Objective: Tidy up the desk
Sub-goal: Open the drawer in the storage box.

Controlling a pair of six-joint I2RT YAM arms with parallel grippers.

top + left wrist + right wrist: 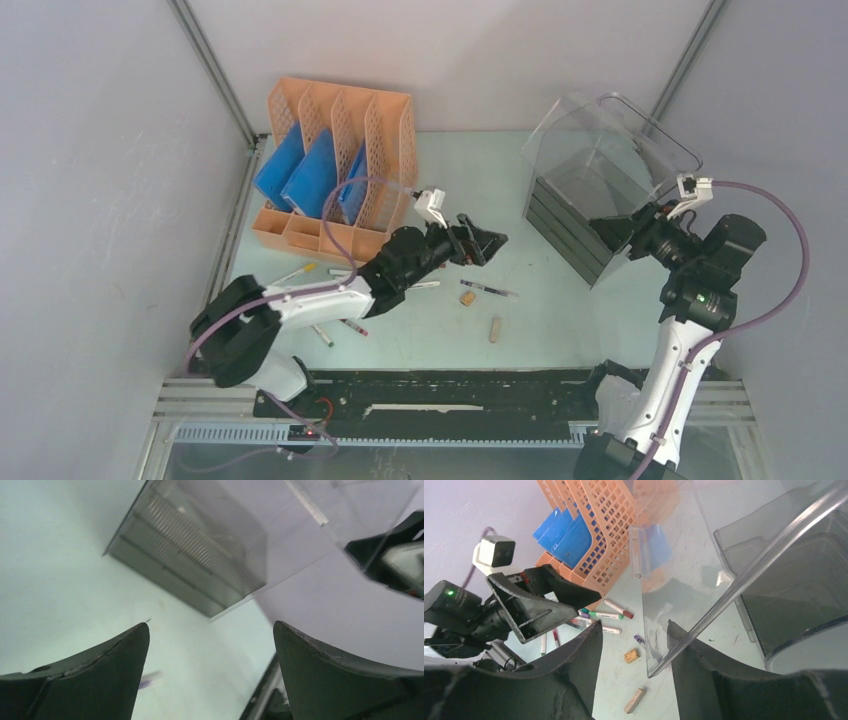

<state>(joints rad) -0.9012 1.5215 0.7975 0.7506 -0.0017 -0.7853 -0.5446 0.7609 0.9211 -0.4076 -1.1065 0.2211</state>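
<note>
The pale green desk (560, 335), strewn with pens (488, 290), bears an orange rack (340, 130) and clear box (565, 215); the left gripper (210, 630) gapes empty, while the right gripper (634, 630) straddles the box's lid (674, 580), grip unclear.

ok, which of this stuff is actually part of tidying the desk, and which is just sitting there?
Job: desk, loose markers, cork bit, tan block, file rack, drawer box.
Just there: blue folders already in rack, purple cables, grey walls.

We are looking at the desk (552, 332): a flat, pale mint-green tabletop, smooth and matte, lying level. In the top view it is filling the centre of the frame and stretching toward the lower edge.
</note>
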